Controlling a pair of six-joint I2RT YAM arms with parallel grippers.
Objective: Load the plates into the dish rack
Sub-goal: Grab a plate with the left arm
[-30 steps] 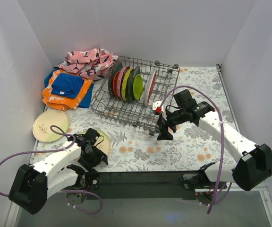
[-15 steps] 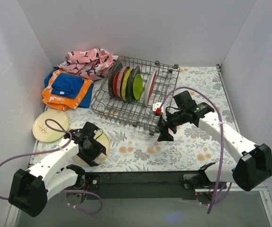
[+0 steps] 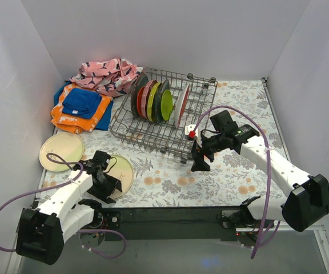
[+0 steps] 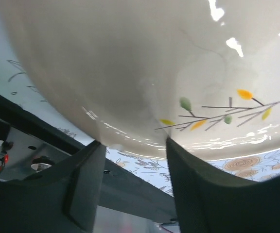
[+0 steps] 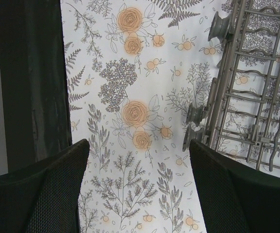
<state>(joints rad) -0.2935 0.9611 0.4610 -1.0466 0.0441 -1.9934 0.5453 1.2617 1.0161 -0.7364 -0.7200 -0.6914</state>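
- Left gripper point(image 4: 135, 145): fingers part-spread, the cream plate point(image 4: 145, 73) has its rim dipping between their tips.
- Right gripper point(image 5: 137, 145): fingers spread wide, dish rack point(image 5: 219, 25) just outside 1 finger.

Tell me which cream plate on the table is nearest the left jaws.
The right-hand cream plate, closer to the arm bases: the left jaws stand at its rim. The other cream plate lies apart, near the left wall.
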